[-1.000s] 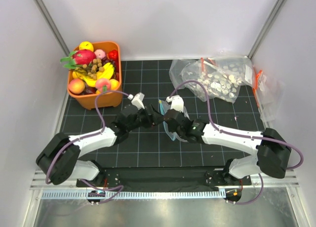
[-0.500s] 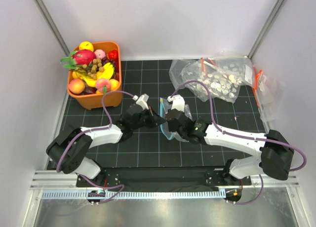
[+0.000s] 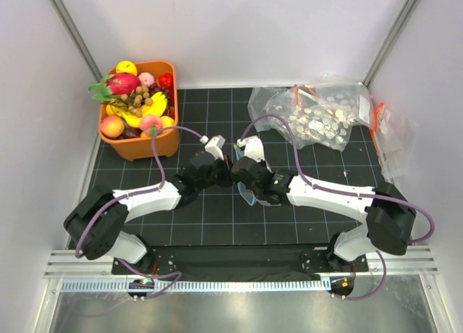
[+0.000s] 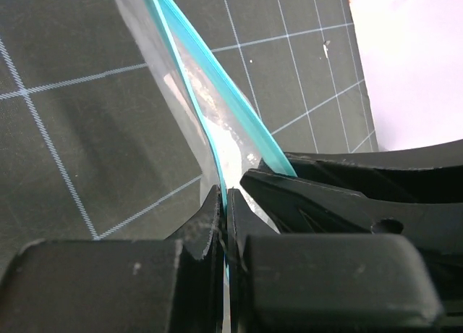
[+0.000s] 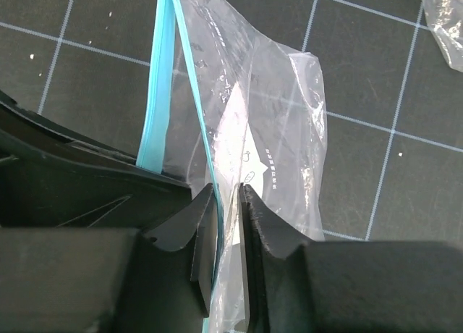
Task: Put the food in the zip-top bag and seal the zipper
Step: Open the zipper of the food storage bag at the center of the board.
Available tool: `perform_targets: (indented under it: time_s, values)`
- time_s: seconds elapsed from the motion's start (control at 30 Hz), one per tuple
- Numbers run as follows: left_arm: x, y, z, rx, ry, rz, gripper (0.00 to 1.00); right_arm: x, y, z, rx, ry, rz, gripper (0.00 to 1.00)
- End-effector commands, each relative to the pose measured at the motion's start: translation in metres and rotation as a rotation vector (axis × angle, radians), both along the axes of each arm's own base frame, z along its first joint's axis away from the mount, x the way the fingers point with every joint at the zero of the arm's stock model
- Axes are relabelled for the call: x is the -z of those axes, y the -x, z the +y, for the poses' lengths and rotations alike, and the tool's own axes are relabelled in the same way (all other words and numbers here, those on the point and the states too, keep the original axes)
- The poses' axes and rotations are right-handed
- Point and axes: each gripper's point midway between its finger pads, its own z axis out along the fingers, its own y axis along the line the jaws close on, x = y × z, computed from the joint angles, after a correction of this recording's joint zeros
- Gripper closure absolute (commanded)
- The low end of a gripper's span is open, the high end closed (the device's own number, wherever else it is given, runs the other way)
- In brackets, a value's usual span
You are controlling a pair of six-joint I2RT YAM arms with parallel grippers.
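Observation:
The zip-top bag (image 3: 247,196) is a small clear bag held up off the black mat between my two grippers. Its teal zipper (image 4: 217,94) runs away from my left gripper (image 4: 224,197), which is shut on that strip. My right gripper (image 5: 228,192) faces it from the other side, jaws a narrow gap apart, with the bag's film (image 5: 275,130) and the teal strip (image 5: 155,108) hanging loosely between them. In the top view the left gripper (image 3: 226,172) and right gripper (image 3: 241,175) almost touch. The food, a peach-like fruit (image 3: 150,122) and an orange one (image 3: 168,122), lies in the basket.
An orange basket (image 3: 145,146) of toy fruit stands at the back left. Bigger clear bags (image 3: 318,116) with white pieces and red-orange strips lie at the back right. White walls close in the mat on three sides.
My left gripper has closed on the teal strip. The right jaws, shut before, have parted a little. The left gripper has shifted slightly right, the right one slightly left and away from the arm bases.

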Motion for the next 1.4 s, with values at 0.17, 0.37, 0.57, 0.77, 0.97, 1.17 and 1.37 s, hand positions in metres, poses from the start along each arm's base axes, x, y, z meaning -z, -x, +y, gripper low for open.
perform_targets:
  time_s: [0.17,0.37,0.57,0.77,0.97,1.17,1.37]
  values:
    - [-0.01,-0.003,-0.001,0.006,-0.002,-0.039,1.0,-0.024,-0.012,0.004,0.018,-0.002,-0.071,0.6]
    - [-0.005,0.0,0.0,0.009,-0.011,-0.031,1.0,-0.027,-0.015,0.008,0.013,0.005,-0.074,0.61]
    - [-0.002,0.001,0.003,0.005,-0.02,-0.029,1.0,-0.027,-0.015,0.011,0.005,0.003,-0.067,0.75]
    - [-0.001,-0.003,0.009,-0.018,-0.05,-0.041,1.0,-0.016,-0.018,-0.005,0.055,0.048,-0.041,0.99]
    - [0.018,-0.019,0.041,-0.123,-0.128,0.0,1.0,-0.039,-0.022,-0.041,0.14,0.075,-0.078,0.99]
    - [0.044,-0.029,0.064,-0.203,-0.282,0.006,1.0,-0.065,-0.022,-0.067,0.185,0.105,-0.102,0.99]
    - [0.052,-0.041,0.064,-0.215,-0.354,0.011,0.94,-0.076,-0.027,-0.086,0.236,0.138,-0.11,0.99]
